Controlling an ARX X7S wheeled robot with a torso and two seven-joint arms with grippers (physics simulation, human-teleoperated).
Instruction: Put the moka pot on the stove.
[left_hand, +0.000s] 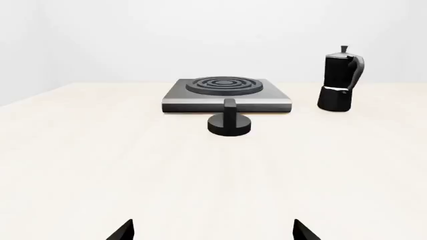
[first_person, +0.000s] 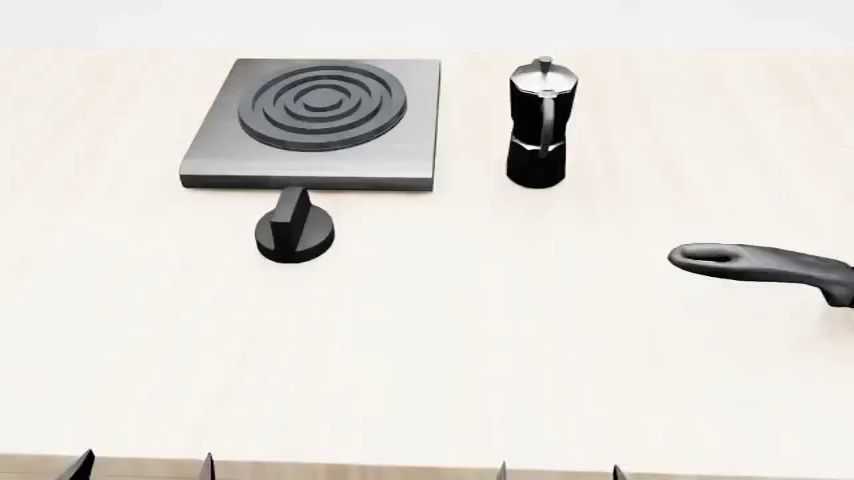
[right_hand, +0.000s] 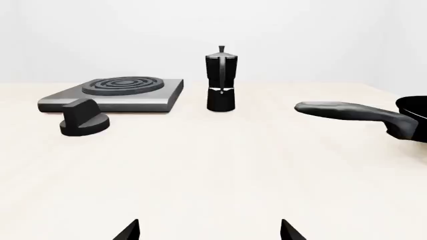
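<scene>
The moka pot (first_person: 541, 125) stands upright in the upper right-centre of the head view, just beside the right edge of the stove (first_person: 318, 125), apart from it. A black knob (first_person: 294, 232) sits below the stove; a pan handle (first_person: 761, 266) enters at right. Left gripper (left_hand: 212, 231) and right gripper (right_hand: 210, 230) show jaws spread, holding nothing, low over the pale worktop (first_person: 427, 370).

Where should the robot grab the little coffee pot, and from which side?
Probably the moka pot is best gripped around its narrow waist, coming from the robot's side with the right gripper. It stands upright beside the stove, its handle facing the robot.
</scene>
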